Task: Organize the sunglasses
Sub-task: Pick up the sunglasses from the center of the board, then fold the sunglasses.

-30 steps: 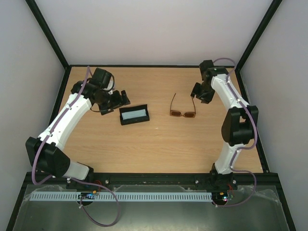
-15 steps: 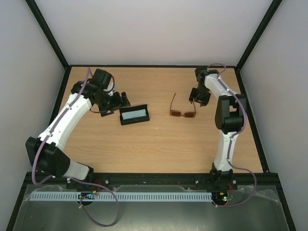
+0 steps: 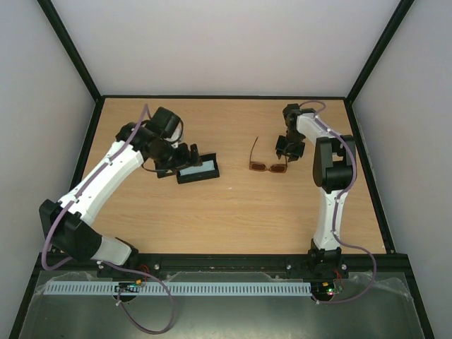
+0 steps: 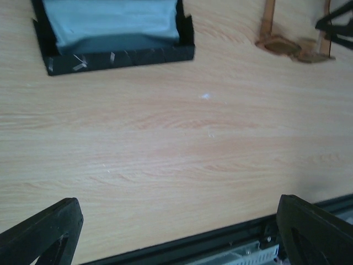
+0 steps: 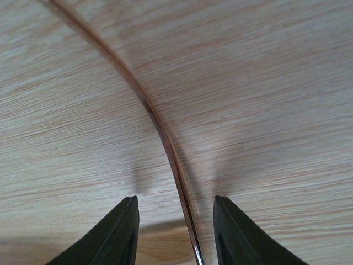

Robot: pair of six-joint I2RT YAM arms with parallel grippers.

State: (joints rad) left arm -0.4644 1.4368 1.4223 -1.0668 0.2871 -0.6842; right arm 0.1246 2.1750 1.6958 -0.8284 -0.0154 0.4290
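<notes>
Surface (image 3: 233,212): light wood, carrying every item.
Left hand (image 4: 177,212): fingers wide apart, holding nothing, above the case's left part.
Right hand (image 5: 175,201): fingers apart, straddling the right temple arm (image 5: 160,127), not clamped on it.
Case (image 3: 197,169): black, oblong, open, left of centre.
Sunglasses (image 3: 268,167): flat on the surface right of the case, apart from it, temples unfolded toward the far edge.
Cloth (image 4: 110,19): light blue, inside the case.

Amber-lensed sunglasses (image 3: 268,167), black case (image 4: 121,57) (pale-blue cloth (image 4: 110,16) inside).
</notes>
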